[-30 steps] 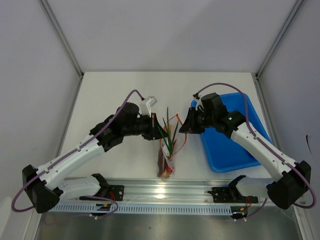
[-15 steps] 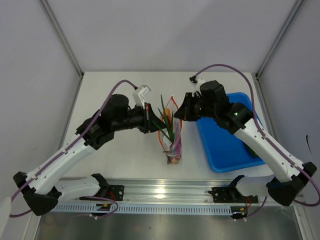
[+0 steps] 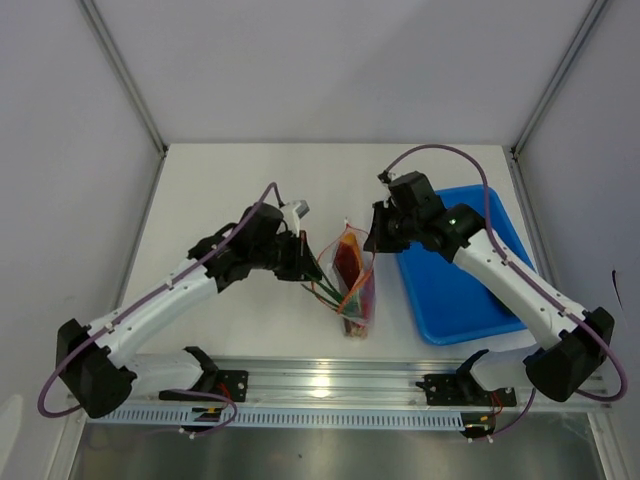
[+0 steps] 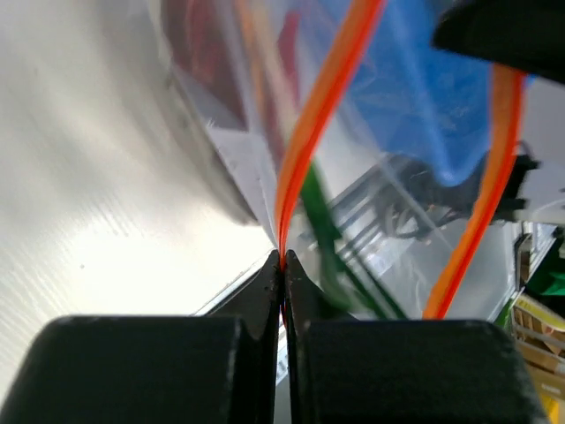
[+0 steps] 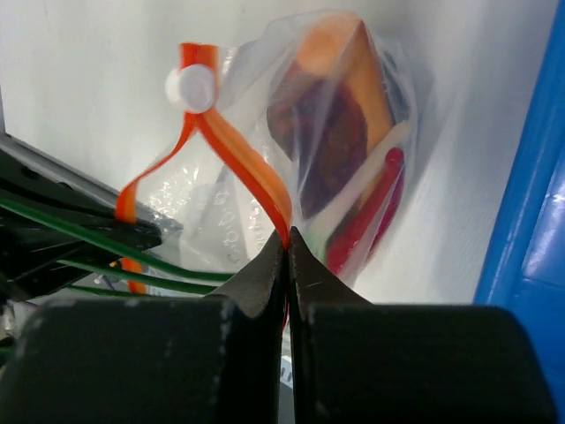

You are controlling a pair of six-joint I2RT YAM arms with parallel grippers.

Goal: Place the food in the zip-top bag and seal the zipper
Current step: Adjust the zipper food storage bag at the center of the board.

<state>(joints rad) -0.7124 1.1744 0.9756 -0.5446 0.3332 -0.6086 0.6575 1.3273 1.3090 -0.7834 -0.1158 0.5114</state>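
Observation:
The clear zip-top bag [image 3: 352, 280] hangs between my two grippers above the table. Inside it are the dark red sausage in its yellow bun [image 5: 340, 132] and the red chili [image 5: 375, 208]. Green onion stalks [image 5: 97, 234] stick out of its mouth toward the left arm. My left gripper [image 3: 302, 262] is shut on the orange-red zipper strip [image 4: 322, 97] at the bag's left end. My right gripper [image 3: 372, 236] is shut on the zipper strip [image 5: 247, 168] at the right end. A white slider [image 5: 192, 88] sits on the strip. The cucumber is not visible.
The blue plastic tray [image 3: 470, 290] lies on the table to the right, under the right arm. A metal rail [image 3: 330, 385] runs along the near table edge. White walls close in the table at back and sides.
The left gripper moved down and the right one slightly up with the bag. The bag now hangs lower at its left end, and the onion stalks that stood up above its mouth now lie low to the left.

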